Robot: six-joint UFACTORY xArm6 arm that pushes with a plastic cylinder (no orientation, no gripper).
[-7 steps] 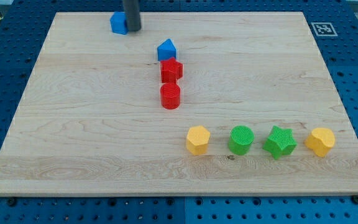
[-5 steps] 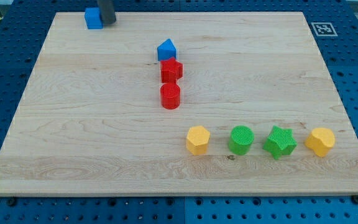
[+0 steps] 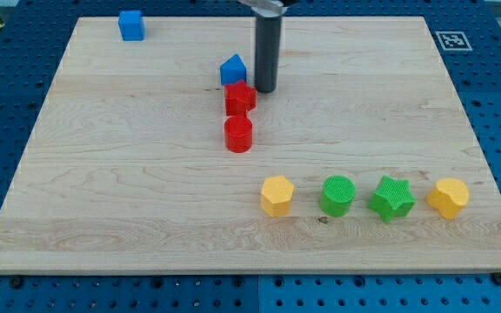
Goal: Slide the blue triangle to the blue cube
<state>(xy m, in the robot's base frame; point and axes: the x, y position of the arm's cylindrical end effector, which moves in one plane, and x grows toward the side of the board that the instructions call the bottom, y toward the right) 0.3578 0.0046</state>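
My tip (image 3: 265, 89) down on pale wooden bench (image 3: 103, 174), upper centre of frame, just right of small blue plastic triangle block (image 3: 233, 69). End effector bare rod, grasping nothing. Blue plastic cube (image 3: 130, 25) upper left, well apart. Triangle looks light, rigid, likely slides easily; push right face leftward. Red blocks (image 3: 239, 99) touching below: risk of snagging.

Pale grained wood board (image 3: 146, 191), ribbed matt plastic green cylinder (image 3: 338, 195)

My tip (image 3: 265, 89) right of triangle (image 3: 232, 69)
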